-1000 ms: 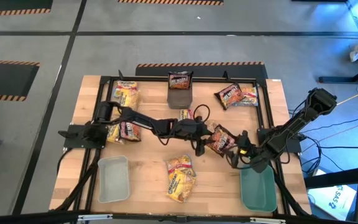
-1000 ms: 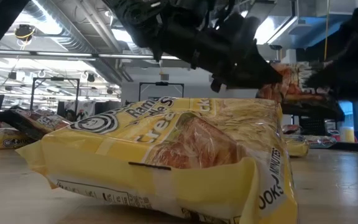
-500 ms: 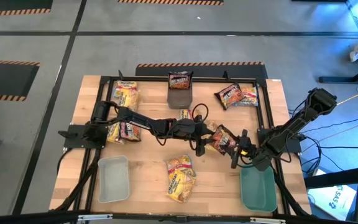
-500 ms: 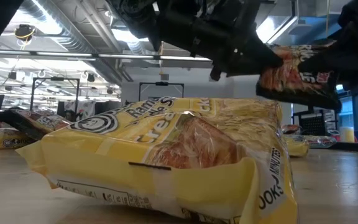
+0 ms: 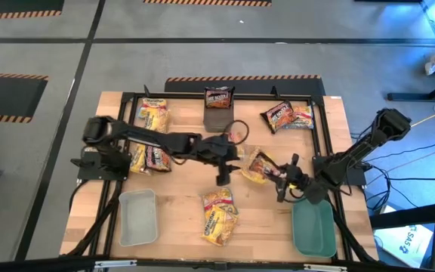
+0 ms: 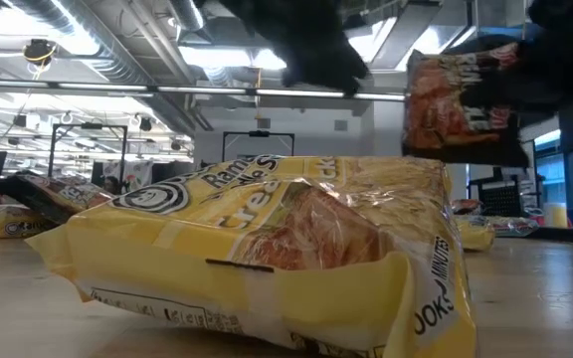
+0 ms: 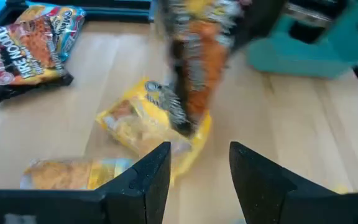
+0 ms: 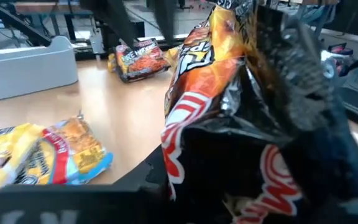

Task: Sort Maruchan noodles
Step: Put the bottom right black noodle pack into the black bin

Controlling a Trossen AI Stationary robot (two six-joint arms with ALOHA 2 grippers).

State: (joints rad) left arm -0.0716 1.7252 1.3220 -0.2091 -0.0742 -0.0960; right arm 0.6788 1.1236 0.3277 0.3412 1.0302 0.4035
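the right gripper (image 5: 282, 181) grips a dark brown and orange crinkly plastic ramen packet (image 5: 259, 165), holding it above the wooden worktop (image 5: 180, 204) near the teal plastic tray (image 5: 313, 230). the left gripper (image 5: 223, 175) hangs just beside the packet, fingers (image 7: 145, 177) parted and empty. a yellow crinkly ramen packet (image 5: 219, 217) lies between both trays.

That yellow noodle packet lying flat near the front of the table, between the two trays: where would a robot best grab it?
The yellow noodle packet lies flat on the table, so there is little to pinch from the side. Probably best: come straight down and nip one crimped end seam, the thin edge that sticks out past the noodle block. The low view shows that edge lifting slightly off the wood, which gives an end effector finger room underneath.
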